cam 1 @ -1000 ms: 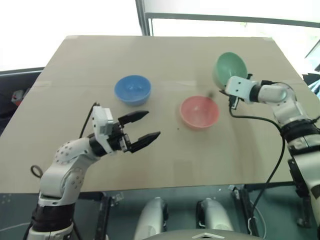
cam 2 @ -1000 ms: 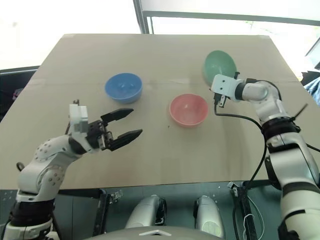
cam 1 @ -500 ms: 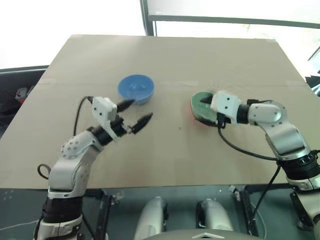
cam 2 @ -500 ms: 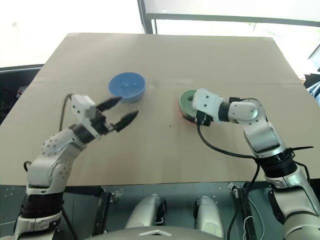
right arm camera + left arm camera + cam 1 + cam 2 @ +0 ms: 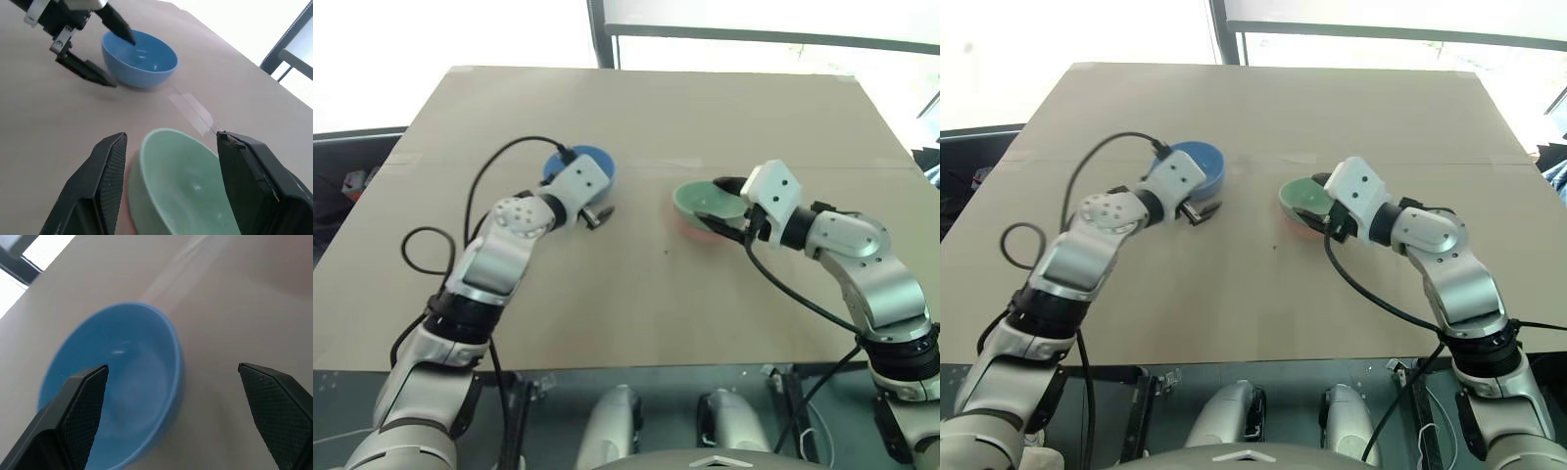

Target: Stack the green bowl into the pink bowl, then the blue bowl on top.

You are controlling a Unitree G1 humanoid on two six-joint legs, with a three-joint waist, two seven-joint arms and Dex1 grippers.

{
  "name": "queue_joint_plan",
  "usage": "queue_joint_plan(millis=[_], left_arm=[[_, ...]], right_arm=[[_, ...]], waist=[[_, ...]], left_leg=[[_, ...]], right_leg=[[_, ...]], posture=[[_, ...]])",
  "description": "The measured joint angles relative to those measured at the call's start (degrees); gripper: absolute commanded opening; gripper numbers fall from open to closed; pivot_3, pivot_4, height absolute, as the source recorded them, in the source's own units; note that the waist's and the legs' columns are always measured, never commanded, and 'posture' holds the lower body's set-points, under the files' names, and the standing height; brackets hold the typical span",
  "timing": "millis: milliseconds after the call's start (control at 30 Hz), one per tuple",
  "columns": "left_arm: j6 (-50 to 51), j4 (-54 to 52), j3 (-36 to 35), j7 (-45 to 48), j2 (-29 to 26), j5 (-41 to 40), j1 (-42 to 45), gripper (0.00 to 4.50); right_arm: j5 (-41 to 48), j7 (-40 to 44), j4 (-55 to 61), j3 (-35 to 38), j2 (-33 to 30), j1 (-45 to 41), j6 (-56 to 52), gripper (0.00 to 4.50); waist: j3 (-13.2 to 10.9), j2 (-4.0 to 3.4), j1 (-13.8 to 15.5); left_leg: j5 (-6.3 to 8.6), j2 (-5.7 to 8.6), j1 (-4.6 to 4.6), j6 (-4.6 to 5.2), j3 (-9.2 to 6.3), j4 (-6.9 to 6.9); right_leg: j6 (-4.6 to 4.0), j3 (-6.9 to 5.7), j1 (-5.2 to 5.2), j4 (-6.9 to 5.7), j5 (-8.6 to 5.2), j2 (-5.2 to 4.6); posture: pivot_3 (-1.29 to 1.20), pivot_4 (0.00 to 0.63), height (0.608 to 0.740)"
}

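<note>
While the green bowl (image 5: 183, 183) sits mouth-up in the pink bowl (image 5: 697, 228), both jaws gape, left straddling the blue bowl's (image 5: 120, 387) rim.

The green bowl (image 5: 707, 202) sits in the pink bowl (image 5: 697, 228), right of the blue bowl (image 5: 140, 58).

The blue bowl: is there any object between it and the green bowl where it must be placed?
No. Between the blue bowl and the green bowl, nested in the pink bowl, lies bare table. The open right gripper still straddles the green bowl.
</note>
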State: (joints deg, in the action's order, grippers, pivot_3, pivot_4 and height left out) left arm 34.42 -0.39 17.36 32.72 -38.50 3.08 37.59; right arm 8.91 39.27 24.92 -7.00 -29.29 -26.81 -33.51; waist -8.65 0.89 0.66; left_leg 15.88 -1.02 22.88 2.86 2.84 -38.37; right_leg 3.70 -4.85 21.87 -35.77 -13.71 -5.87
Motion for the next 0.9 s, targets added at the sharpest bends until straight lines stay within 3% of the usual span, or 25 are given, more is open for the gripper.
queue_joint_plan(millis=[100,133,167,300,533,700,900], left_arm=[[-1.5,4.0,1.7,1.8,1.0,1.6,1.7,2.08],[-1.9,4.6,1.8,2.2,1.1,1.9,2.0,2.03],[-2.7,6.1,1.8,2.7,1.4,2.5,2.6,1.22],[-5.1,9.2,1.8,3.7,2.1,3.4,3.4,0.05],[-10.6,11.8,1.0,9.9,4.0,1.6,5.3,0.05],[-14.6,9.3,0.7,16.6,6.1,-2.5,7.6,0.00],[-20.0,7.5,1.4,24.8,10.5,-5.0,13.3,0.00]], right_arm=[[0.1,-2.1,2.9,-0.1,0.4,1.3,-1.3,3.21],[0.1,-2.3,3.6,0.0,0.4,1.6,-1.5,3.21],[0.2,-3.0,4.8,0.0,0.4,2.1,-2.3,3.21],[0.5,-3.9,6.8,0.4,-0.1,3.5,-3.5,3.21],[2.0,-5.9,10.8,4.4,-1.4,6.5,-6.8,3.21],[6.8,-5.9,13.4,10.8,-1.7,9.8,-9.5,4.42],[7.7,-7.4,20.5,16.9,-4.1,21.5,-11.2,4.42]], waist=[[0.0,0.01,0.1],[0.0,0.01,0.1],[0.0,0.02,0.1],[0.0,0.02,0.2],[0.0,0.03,0.3],[0.0,0.07,0.4],[0.0,0.06,0.4]], left_leg=[[0.00,0.00,0.02,0.00,-0.01,-0.01],[0.00,0.00,0.02,0.00,-0.01,-0.01],[0.00,0.00,0.02,0.00,-0.02,-0.03],[0.00,0.01,0.01,0.00,-0.04,-0.07],[0.00,0.01,0.03,0.01,-0.05,-0.11],[0.00,0.02,0.12,0.01,-0.10,-0.13],[0.01,0.03,0.09,0.03,-0.08,-0.14]], right_leg=[[0.01,-0.02,0.00,0.03,0.00,0.00],[0.01,-0.01,0.00,0.03,0.00,0.00],[0.01,-0.02,-0.01,0.01,-0.01,-0.01],[0.01,-0.03,-0.03,-0.02,0.00,-0.02],[0.01,-0.03,-0.04,-0.04,0.00,-0.04],[0.01,-0.12,-0.03,0.00,0.00,-0.05],[0.01,-0.09,-0.05,-0.02,0.00,-0.05]], posture=[[0.00,0.150,0.740],[0.00,0.150,0.740],[0.00,0.150,0.740],[0.00,0.150,0.740],[0.00,0.150,0.740],[0.00,0.150,0.740],[0.00,0.150,0.740]])
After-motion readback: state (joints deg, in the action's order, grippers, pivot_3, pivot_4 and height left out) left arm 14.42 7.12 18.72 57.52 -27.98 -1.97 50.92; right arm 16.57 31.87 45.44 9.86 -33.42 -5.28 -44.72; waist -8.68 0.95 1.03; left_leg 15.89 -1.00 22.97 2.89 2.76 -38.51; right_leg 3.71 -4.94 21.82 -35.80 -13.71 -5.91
